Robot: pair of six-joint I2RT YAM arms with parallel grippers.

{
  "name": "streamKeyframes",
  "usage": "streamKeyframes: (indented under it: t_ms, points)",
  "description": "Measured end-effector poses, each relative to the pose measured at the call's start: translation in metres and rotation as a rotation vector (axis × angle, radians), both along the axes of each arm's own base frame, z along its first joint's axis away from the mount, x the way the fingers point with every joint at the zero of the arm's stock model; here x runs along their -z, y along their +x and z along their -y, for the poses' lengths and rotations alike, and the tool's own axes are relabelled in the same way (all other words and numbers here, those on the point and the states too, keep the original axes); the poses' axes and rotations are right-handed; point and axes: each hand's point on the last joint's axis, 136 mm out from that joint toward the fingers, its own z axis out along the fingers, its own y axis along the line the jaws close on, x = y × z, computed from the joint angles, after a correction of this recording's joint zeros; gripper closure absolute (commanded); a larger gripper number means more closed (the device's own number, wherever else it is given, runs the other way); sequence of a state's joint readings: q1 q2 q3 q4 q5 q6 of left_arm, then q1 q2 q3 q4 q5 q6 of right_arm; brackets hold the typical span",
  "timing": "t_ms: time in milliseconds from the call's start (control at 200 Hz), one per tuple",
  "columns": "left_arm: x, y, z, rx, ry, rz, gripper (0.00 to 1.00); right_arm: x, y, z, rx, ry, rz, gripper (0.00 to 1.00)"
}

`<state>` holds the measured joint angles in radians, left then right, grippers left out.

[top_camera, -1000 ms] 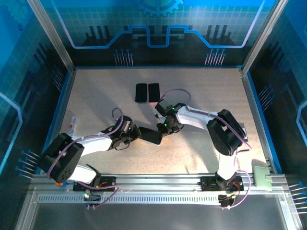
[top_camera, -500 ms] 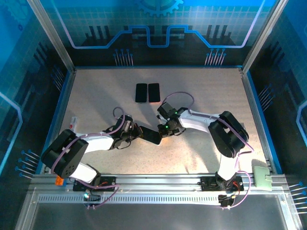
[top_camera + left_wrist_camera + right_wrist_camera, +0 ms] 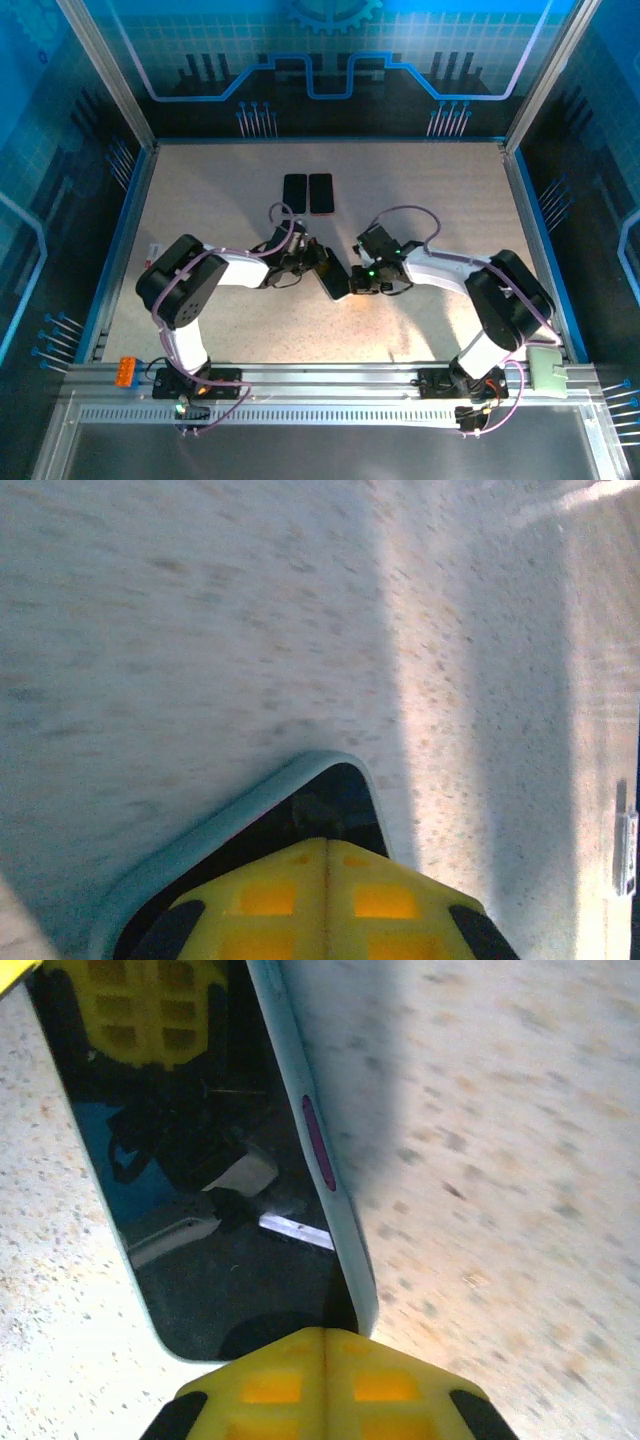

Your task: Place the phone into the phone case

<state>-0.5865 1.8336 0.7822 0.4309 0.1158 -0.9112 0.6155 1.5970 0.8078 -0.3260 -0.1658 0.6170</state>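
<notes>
The phone, black-screened, lies at the table's middle inside the rim of a pale blue phone case with a purple side button. My left gripper is shut, its yellow tips resting over one corner of the phone and case. My right gripper is shut too, tips together and pressed at the opposite corner of the screen. The left gripper's yellow fingers show at the phone's far end in the right wrist view.
Two dark phone-sized slabs lie side by side at the back centre. A small clear item sits at the left edge. An orange block and a pale green piece rest on the front rail.
Both grippers shifted right, the left one also back and the right one slightly to the front, with the phone between them. The phone turned from lying crosswise to a steeper diagonal. The left arm's elbow swung inward.
</notes>
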Motion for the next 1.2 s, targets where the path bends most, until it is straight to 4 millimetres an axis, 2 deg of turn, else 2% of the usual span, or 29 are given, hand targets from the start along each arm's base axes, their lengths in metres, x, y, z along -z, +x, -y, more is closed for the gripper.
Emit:
streamKeyframes:
  t_ms: [105, 205, 345, 475, 600, 795, 895, 981, 1196]
  points:
    - [-0.001, 0.003, 0.023, 0.051, -0.005, 0.0, 1.0, -0.001, -0.007, 0.015, 0.036, -0.012, -0.011, 1.0]
    - [-0.002, 0.006, 0.038, 0.088, -0.001, 0.0, 1.0, -0.002, -0.015, 0.022, 0.042, -0.027, -0.018, 1.0]
    - [-0.003, 0.011, 0.05, 0.122, 0.013, -0.003, 1.0, -0.003, -0.023, 0.03, 0.045, -0.039, -0.019, 1.0]
    - [-0.004, 0.014, 0.053, 0.142, 0.035, 0.0, 1.0, -0.01, -0.027, 0.031, 0.039, -0.031, 0.004, 1.0]
    - [-0.007, 0.012, 0.048, 0.149, 0.059, -0.004, 1.0, -0.017, -0.029, 0.02, 0.006, -0.001, 0.027, 1.0]
    - [-0.039, 0.009, 0.023, 0.113, 0.045, 0.035, 1.0, -0.012, -0.041, -0.001, -0.068, 0.016, 0.022, 1.0]
    - [-0.047, 0.005, 0.012, 0.098, 0.046, 0.04, 1.0, -0.005, -0.045, -0.007, -0.085, 0.017, 0.006, 1.0]
    - [-0.039, -0.002, 0.008, 0.099, 0.056, 0.02, 1.0, -0.001, -0.046, -0.011, -0.088, 0.02, -0.003, 1.0]
    - [-0.002, -0.02, -0.004, 0.098, 0.103, -0.069, 1.0, 0.006, -0.046, -0.013, -0.084, 0.023, -0.006, 1.0]
